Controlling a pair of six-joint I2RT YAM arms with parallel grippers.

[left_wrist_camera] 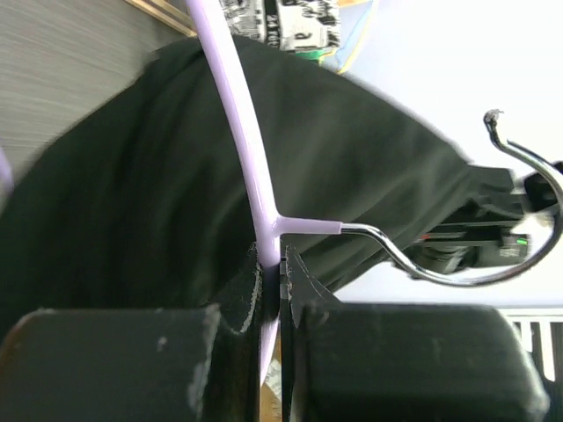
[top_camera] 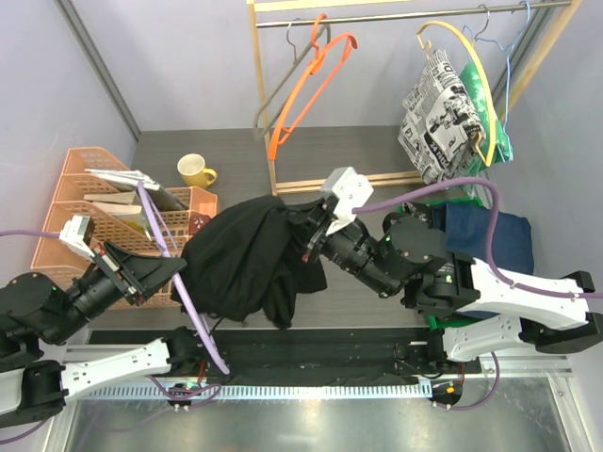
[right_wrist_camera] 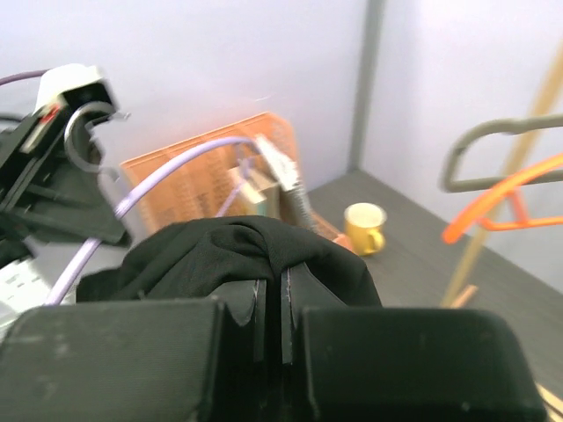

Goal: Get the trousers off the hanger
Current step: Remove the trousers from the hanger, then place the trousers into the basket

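Plain black trousers (top_camera: 240,259) hang bunched between my two arms at mid table. My right gripper (top_camera: 306,247) is shut on a fold of them (right_wrist_camera: 220,255); the jaws (right_wrist_camera: 283,286) pinch the cloth. My left gripper (top_camera: 172,270) is shut on the lilac hanger (top_camera: 160,231), gripping its bar just below the metal hook (left_wrist_camera: 457,264). In the left wrist view the black cloth (left_wrist_camera: 132,193) spreads behind the lilac bar (left_wrist_camera: 251,167), with the gripper (left_wrist_camera: 280,264) closed around it. Newspaper-print trousers (top_camera: 438,118) hang on a yellow hanger (top_camera: 471,66) at the rack.
An orange file organiser (top_camera: 94,212) stands at the left and a yellow mug (top_camera: 195,170) behind it. On the wooden rack (top_camera: 267,113) hang an orange hanger (top_camera: 316,80) and a grey one (top_camera: 268,104). Navy denim (top_camera: 490,235) lies at the right in a green basket (top_camera: 499,141).
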